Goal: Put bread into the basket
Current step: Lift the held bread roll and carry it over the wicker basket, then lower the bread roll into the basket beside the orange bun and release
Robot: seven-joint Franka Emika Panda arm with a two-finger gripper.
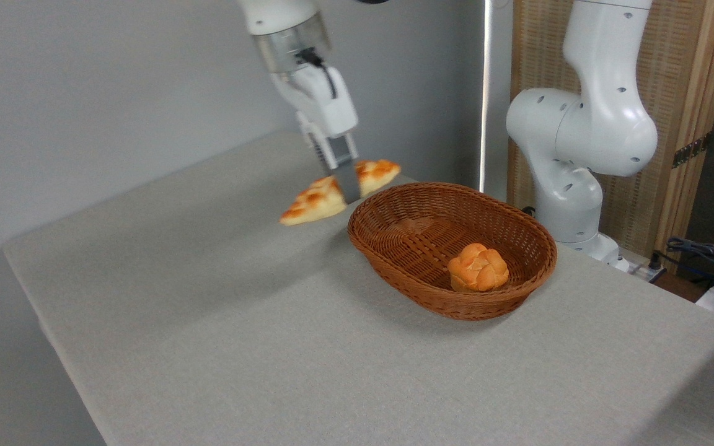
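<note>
The bread [323,199] hangs in the air above the surface [220,322], clamped across its middle by your gripper [346,181], tilted with its left tip lower and its right end up beside the back-left rim of the basket [394,244]. You can see it is not in the basket, where a small round bun [478,267] sits.

Basket [394,260] interior: I see its left half bare, open from above.
Bun [478,267]: I see it sitting near the front right.
Table [208,322] left and front: bare cloth, free passage.
Arm base [571,186]: blocks behind the basket.
</note>
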